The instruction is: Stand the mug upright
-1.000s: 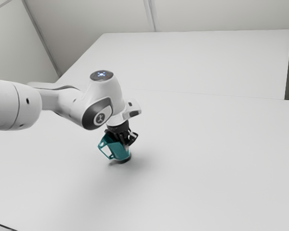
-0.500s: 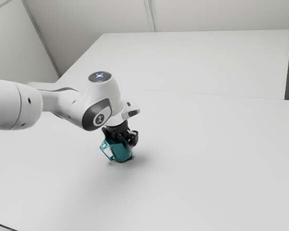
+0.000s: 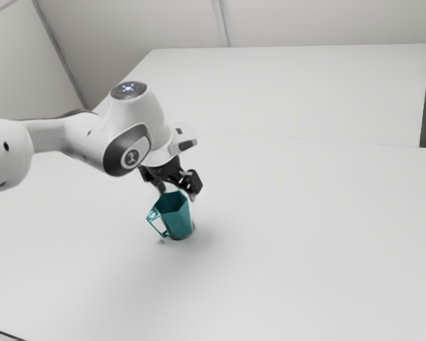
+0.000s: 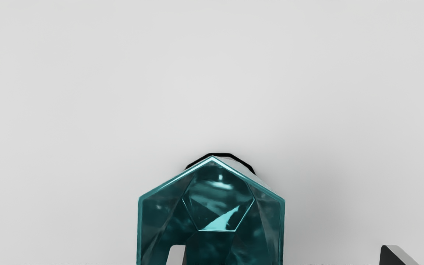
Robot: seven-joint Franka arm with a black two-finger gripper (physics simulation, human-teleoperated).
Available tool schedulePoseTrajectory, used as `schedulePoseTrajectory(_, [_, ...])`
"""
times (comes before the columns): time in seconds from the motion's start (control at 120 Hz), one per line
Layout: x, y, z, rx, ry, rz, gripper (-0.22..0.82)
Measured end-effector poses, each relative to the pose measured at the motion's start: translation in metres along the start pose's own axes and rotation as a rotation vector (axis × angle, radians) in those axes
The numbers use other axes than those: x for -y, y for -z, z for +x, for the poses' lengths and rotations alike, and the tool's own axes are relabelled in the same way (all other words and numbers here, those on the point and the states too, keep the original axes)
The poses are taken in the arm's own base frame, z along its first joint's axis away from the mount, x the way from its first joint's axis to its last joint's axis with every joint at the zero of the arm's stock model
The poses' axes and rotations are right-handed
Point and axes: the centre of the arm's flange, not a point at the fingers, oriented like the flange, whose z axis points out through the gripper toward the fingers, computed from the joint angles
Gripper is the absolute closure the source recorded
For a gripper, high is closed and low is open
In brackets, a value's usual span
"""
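The claw [image 3: 177, 192] is released, its two fingers spread wide with nothing gripped between them, just above the mug's mouth. In the exterior view, from left to right: the white arm [image 3: 64, 136] comes in at the left edge, above the table [image 3: 305, 234], and bends down to the claw (a small blue-lit disc [image 3: 128, 89] sits on top of it, rather like a badge). Low in the left corner, a thin dark line [image 3: 3, 333] runs at a slant. Next comes the handle [image 3: 153, 214], pointing to the exterior view's left, and then the mug [image 3: 177, 222] itself, teal and faceted, standing upright on its base on the table, mouth up. A soft shadow [image 3: 209, 238] lies beside it, toward the exterior view's right. In the wrist view one fingertip [image 4: 177, 255] overlaps the six-sided opening, while the other fingertip [image 4: 392, 256] is clear of the rim, over the table (whether the first one touches the mug, I can't tell).
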Motion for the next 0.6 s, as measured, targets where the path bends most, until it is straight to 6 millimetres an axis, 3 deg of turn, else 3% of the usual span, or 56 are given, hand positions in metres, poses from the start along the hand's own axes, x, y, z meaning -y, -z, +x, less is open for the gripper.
schedulePoseTrajectory(0.2, [-0.011,0.044,0.011,-0.041,-0.018,-0.010,0.01])
schedulePoseTrajectory(0.45, [-0.006,0.116,0.039,-0.043,-0.009,0.006,0.00])
schedulePoseTrajectory(0.6, [-0.004,0.145,0.047,-0.031,-0.005,0.014,0.00])
